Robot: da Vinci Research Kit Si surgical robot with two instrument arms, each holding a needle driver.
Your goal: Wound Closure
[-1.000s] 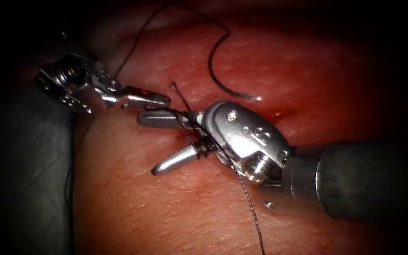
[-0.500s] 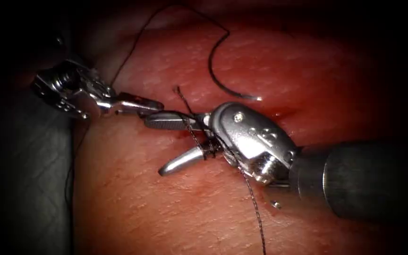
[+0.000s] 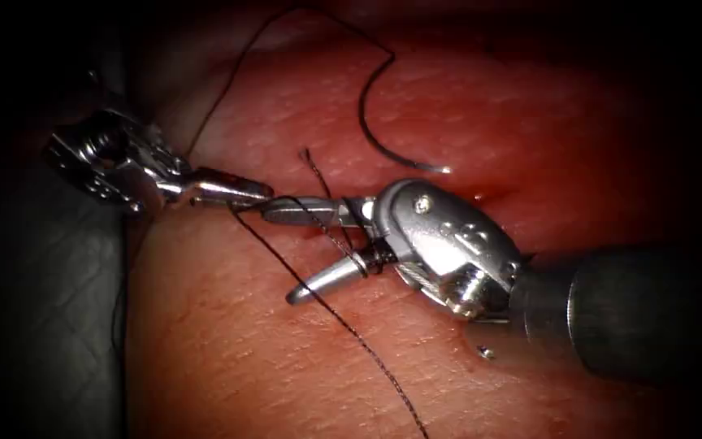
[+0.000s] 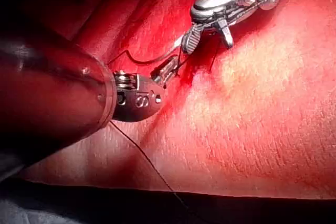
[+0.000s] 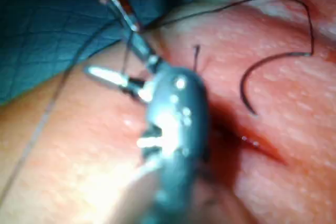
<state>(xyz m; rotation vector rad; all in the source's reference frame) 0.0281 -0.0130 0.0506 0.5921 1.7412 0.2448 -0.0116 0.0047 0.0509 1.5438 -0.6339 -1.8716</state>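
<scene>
Tissue [image 3: 530, 106] with its cut partly closed beneath the tools. Right tool [image 3: 318, 248], jaws apart, carries thread [image 3: 343, 321] wound about its jaws; left tool [image 3: 237, 189], jaws closed, grips the thread. Needle [image 3: 375, 130] lies free on the tissue, above the right tool; knot apparently unfinished.

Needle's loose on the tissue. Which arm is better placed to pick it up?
Probably right: the right tool, fingers open, sits nearer the needle; the left tool is shut on the thread.
</scene>
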